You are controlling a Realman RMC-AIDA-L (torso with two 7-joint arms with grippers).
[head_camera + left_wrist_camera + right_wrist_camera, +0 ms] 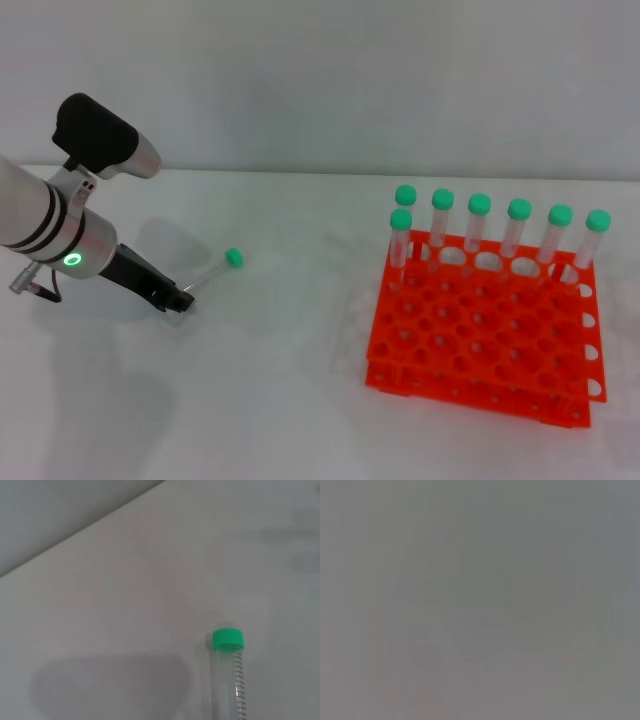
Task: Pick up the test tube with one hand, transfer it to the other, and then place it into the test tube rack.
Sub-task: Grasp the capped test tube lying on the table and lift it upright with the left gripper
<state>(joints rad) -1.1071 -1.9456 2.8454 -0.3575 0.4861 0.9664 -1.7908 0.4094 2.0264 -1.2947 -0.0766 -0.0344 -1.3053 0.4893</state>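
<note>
One test tube (212,272) lies with its tip at the left claw (178,297).

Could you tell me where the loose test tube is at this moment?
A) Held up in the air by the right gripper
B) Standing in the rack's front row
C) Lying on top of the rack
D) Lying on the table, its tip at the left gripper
D: the test tube lies on the white table, tip at the left gripper, well apart from the test tube rack.
</note>
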